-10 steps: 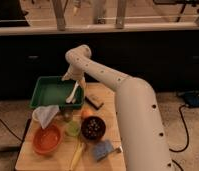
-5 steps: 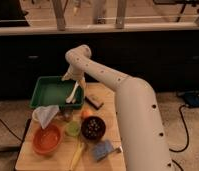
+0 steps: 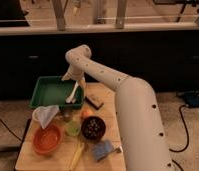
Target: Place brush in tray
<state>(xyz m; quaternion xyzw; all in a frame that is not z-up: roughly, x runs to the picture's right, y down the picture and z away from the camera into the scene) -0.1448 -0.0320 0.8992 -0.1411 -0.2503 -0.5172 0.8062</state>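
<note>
Brush in tray, can't tell if released.
We're hovering the pincer (image 3: 75,79) at the tray's (image 3: 43,82) right rim, grip not resolvable, with the brush (image 3: 73,93) below.

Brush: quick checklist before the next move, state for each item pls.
1. Brush in the tray: ok, it is at the tray's right side, head low inside the rim.
2. End effector on the brush's upper end: cannot tell, grip not resolvable.
3. Brush touching the tray floor: cannot tell.
4. Landing spot in the tray free: ok, the green floor beside the brush is bare.
5. Dark flat block outside the drop spot: ok, it lies on the table right of the tray.
</note>
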